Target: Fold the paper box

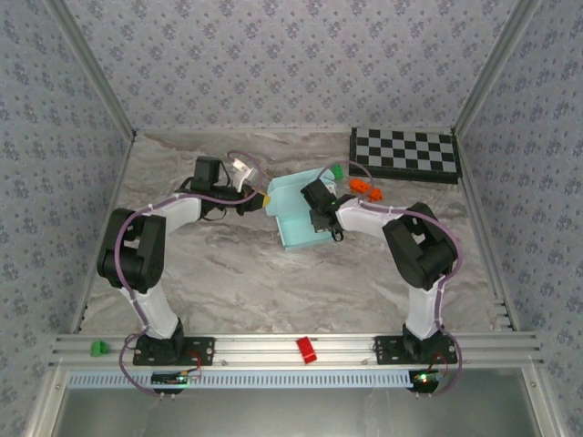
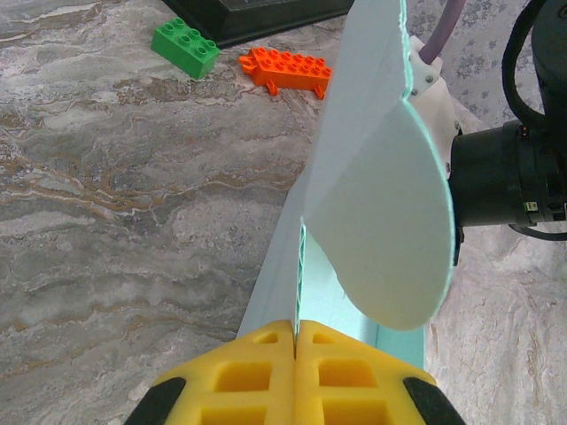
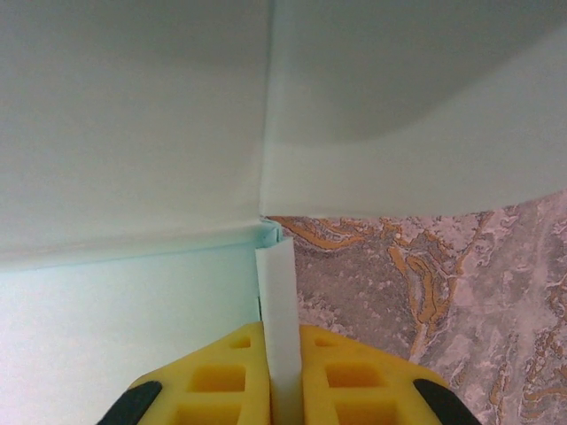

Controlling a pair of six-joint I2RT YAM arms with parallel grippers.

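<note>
Both arms hold the half-folded paper box mid-way across the table
Left gripper clamps a wall edge; right gripper clamps a corner strip; uneven pulling could tear the thin card, or a slip let walls flop flat.

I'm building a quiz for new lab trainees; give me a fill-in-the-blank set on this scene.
The left end effector and the right end effector each pinch the paper box with fingertips coloured ___.
The checkerboard lies in the far ___ corner of the table.
The green brick has one neighbouring brick, coloured ___.
Missing words: yellow; right; orange.
</note>
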